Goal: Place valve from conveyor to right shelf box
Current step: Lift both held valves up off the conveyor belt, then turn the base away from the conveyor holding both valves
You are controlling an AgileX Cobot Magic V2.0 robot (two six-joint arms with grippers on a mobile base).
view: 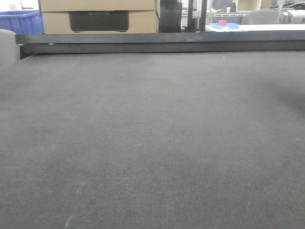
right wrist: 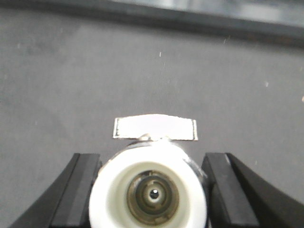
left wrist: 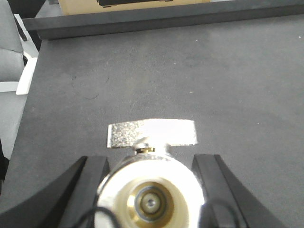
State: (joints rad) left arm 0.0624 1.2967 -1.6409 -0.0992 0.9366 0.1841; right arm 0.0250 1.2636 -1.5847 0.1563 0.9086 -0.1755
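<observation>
The left tool (left wrist: 151, 164) is closed on a valve (left wrist: 152, 190). Its two black fingers (left wrist: 92, 185) press against either side of the round silver body. The valve's open end faces the left wrist camera and shows a brass ring inside. Its flat silver handle (left wrist: 152, 133) lies crosswise on the far side, pointing away from the tool.

The right tool (right wrist: 151, 164) grips a second valve (right wrist: 148, 190) the same way, with a black finger (right wrist: 83, 185) tight on each flank. Glare washes this body out almost to white. The bore is dark, and the flat handle (right wrist: 155, 128) again sits crosswise beyond it.

Both valves are over the conveyor (view: 152, 143), whose dark grey woven belt fills the background of each wrist view. Whether either valve rests on the belt or is held just above it cannot be told.

In the front view, the belt runs back to a black rail (view: 157, 39). Behind the rail are cardboard boxes (view: 95, 14), with a blue bin (view: 21, 21) to the left. In the left wrist view the belt's left edge (left wrist: 35, 85) is close to the tool.
</observation>
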